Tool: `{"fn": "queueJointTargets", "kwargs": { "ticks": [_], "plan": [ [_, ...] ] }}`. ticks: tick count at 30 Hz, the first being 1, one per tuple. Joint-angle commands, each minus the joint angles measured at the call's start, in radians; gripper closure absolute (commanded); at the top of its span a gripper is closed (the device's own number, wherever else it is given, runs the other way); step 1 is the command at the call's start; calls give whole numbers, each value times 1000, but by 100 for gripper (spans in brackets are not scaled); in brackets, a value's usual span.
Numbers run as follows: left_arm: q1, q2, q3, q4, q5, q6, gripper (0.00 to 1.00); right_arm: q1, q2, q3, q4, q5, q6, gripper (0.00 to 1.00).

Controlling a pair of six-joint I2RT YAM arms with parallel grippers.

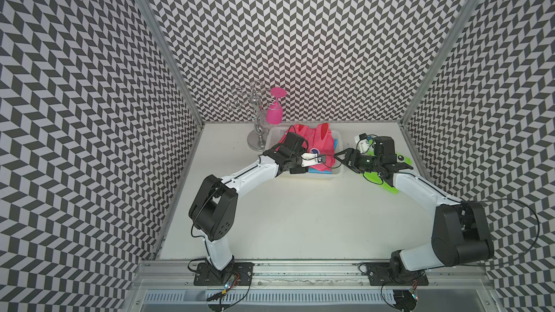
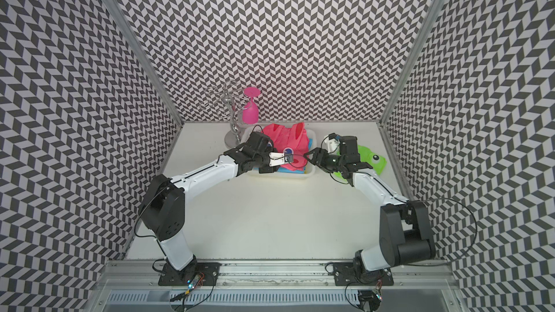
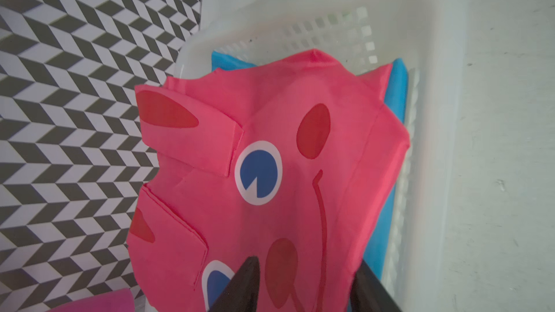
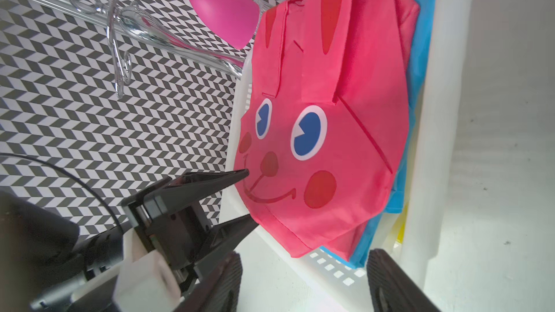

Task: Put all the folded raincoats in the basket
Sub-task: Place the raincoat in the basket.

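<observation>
white counter (image 1: 300, 220), boxed in by black-and-white chevron walls (image 1: 300, 40). the pink raincoat (image 1: 321, 142) lies in the basket (image 1: 326, 177) on blue fabric (image 3: 396, 91). left gripper (image 4: 251, 196) has its jaws apart at the raincoat's edge. right gripper (image 4: 306, 265) stands wide and empty by the basket's rim.

Both top views look steeply down from high above the near edge onto the whole worktop (image 1: 300, 220). Both wrist cameras sit close to the basket (image 3: 438, 115), sharing the pink raincoat (image 4: 345, 55), apparently from opposite sides.
</observation>
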Motion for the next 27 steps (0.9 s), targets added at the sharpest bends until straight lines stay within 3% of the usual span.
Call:
{"fn": "queueJointTargets", "kwargs": {
  "ticks": [1,3,9,12,15,20,24,27],
  "plan": [
    [13,-82,44,-118,126,-56,33,22,27,62,-14,10,-43,30],
    [32,-96,52,-142,161,-71,28,45,42,95,-42,41,-68,30],
    [159,-78,126,-202,332,-183,29,130,116,209,-82,18,-121,41],
    [209,-51,92,-93,286,-313,38,160,167,248,-75,-35,-143,52],
    [230,-23,51,-75,288,-321,47,195,226,285,-79,-79,-164,62],
    [248,-24,-70,52,271,-330,61,213,335,290,-40,-151,-203,68],
    [248,-11,-129,112,257,-333,64,215,461,364,-130,-177,-286,71],
    [247,18,-140,107,253,-342,65,215,513,383,-171,-128,-327,71]
  ]
}}
